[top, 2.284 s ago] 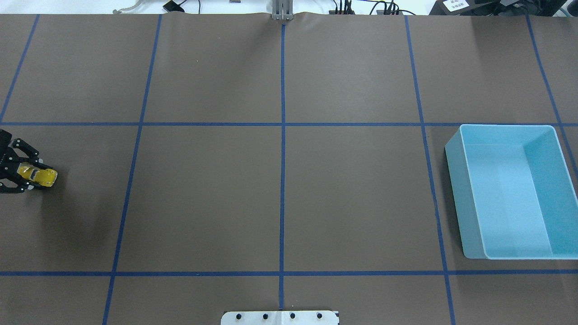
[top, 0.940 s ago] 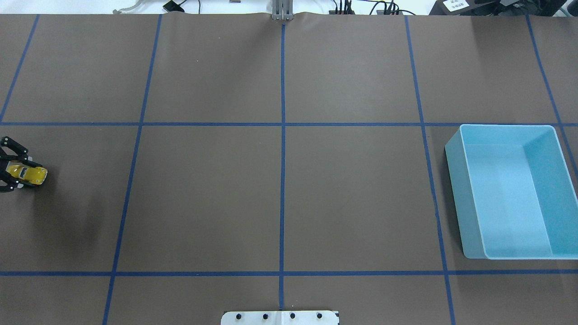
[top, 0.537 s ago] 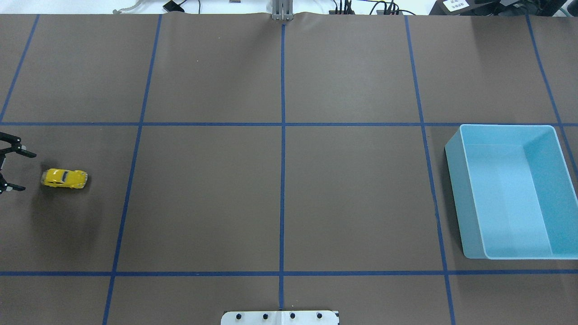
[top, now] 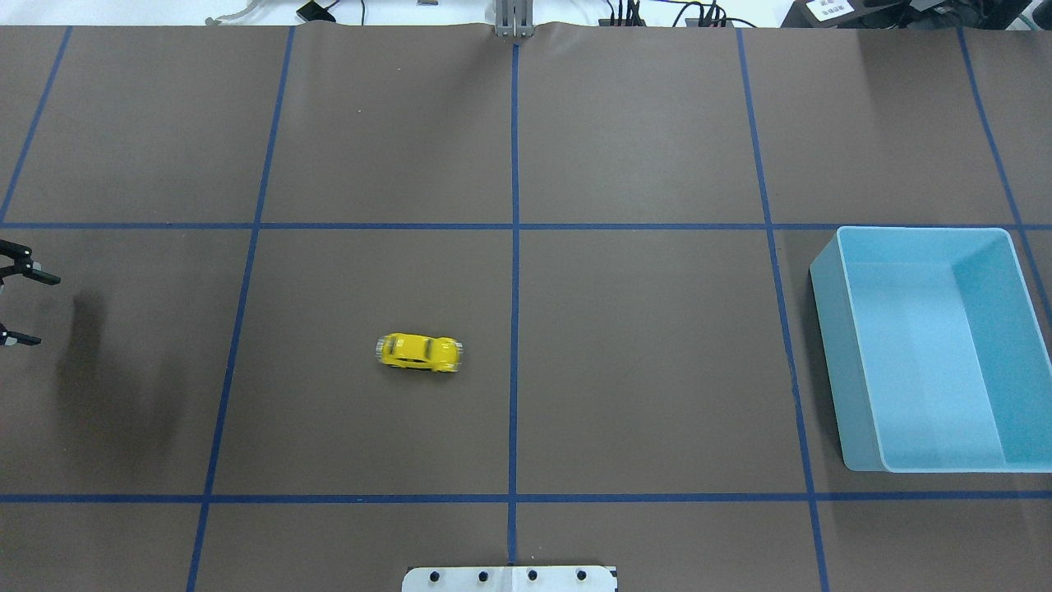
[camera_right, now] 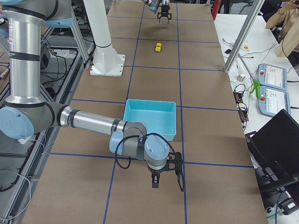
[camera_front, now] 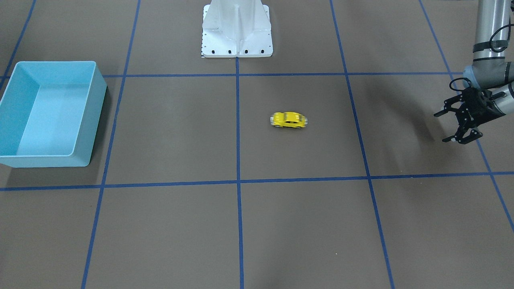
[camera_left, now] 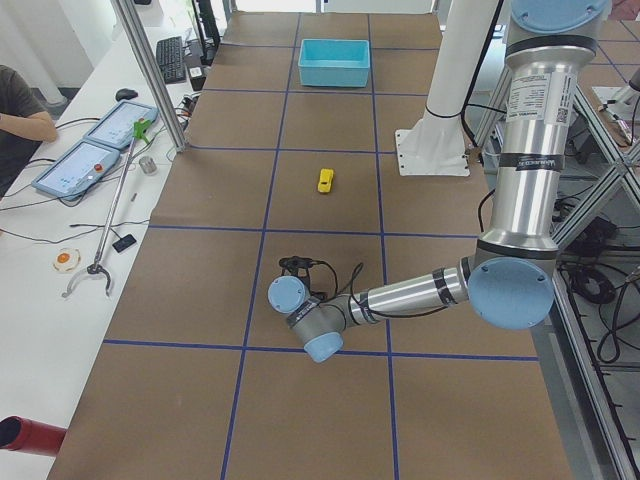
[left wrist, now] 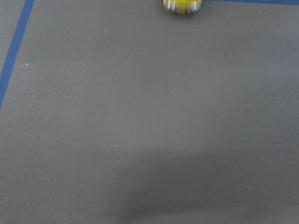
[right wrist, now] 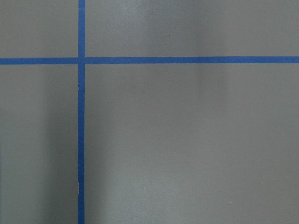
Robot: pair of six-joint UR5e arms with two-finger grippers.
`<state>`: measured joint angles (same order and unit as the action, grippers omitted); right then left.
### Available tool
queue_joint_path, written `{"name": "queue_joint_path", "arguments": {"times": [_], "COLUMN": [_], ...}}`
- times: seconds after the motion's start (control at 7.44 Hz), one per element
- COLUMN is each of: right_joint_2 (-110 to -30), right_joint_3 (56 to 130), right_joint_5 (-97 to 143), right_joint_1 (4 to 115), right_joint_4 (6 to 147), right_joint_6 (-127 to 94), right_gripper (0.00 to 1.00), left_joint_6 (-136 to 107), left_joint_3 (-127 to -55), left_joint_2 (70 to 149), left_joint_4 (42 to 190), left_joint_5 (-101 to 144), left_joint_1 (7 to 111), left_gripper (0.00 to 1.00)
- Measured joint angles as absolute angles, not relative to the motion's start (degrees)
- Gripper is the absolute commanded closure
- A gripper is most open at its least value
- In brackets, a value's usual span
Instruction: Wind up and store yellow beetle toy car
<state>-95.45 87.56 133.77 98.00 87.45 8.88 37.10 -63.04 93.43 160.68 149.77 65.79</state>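
The yellow beetle toy car (top: 419, 353) stands free on the brown table, blurred with motion, just left of the centre line; it also shows in the front view (camera_front: 288, 120) and at the top edge of the left wrist view (left wrist: 182, 5). My left gripper (top: 25, 307) is open and empty at the table's far left edge, well apart from the car; the front view (camera_front: 440, 128) shows its jaws spread. My right gripper (camera_right: 166, 179) shows only in the exterior right view, near the light-blue bin (top: 838, 353); I cannot tell whether it is open or shut.
The light-blue bin (camera_front: 92, 116) stands at the table's right side with nothing in it. The robot's white base (camera_front: 237, 28) is at the near middle edge. Blue tape lines divide the table into squares.
The left gripper opened and let go of the car. The car rolled to the right, from the left edge to near the centre line. The gripper drew back slightly left.
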Motion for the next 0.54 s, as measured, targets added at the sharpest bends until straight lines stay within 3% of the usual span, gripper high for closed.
{"name": "queue_joint_path", "arguments": {"times": [0.54], "right_joint_2": [-95.45], "right_joint_3": [87.54], "right_joint_5": [133.77], "right_joint_1": [98.02], "right_joint_4": [87.45], "right_joint_6": [8.88], "right_gripper": [0.00], "left_joint_6": [35.20], "left_joint_3": [-64.61], "left_joint_2": [93.51], "left_joint_4": [159.97], "left_joint_5": [150.22], "left_joint_1": [70.05], "left_gripper": [0.00]}}
